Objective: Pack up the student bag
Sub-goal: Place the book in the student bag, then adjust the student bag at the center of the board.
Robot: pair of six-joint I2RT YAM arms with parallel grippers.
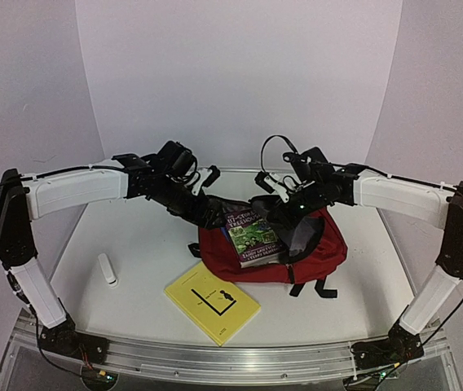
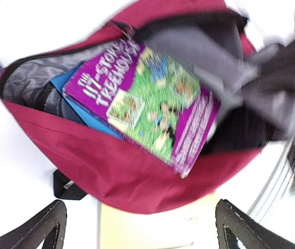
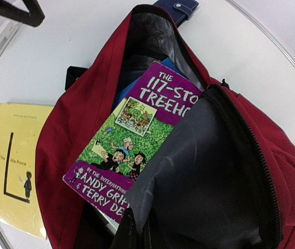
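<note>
The left hand (image 2: 139, 218) hangs above the student bag (image 2: 111, 171) with its fingers (image 2: 49, 223) spread wide apart and nothing between them. Directly beneath it is the bag's dark red front wall. Just past that, a purple book (image 2: 147, 104) lies slanted in the bag's open mouth, one corner sticking out over the red fabric. A blue book (image 2: 72, 85) shows under the purple one, inside against the grey lining. Nearer the arm's base than the hand, a yellow book (image 1: 213, 301) lies flat on the bench (image 1: 134, 236), just beside the bag. A small white tube (image 1: 108, 269) lies well off to this hand's outer side.

The right hand (image 1: 287, 218) faces the left one across the bag's opening. It is closed on the bag's flap (image 3: 204, 176), whose grey lining bunches up toward it. The closed fingertips show at the bottom of the wrist view. Below and ahead of this hand the purple book juts from under the raised flap. Beyond the bag's far end, a dark blue case (image 3: 176, 8) lies on the bench.
</note>
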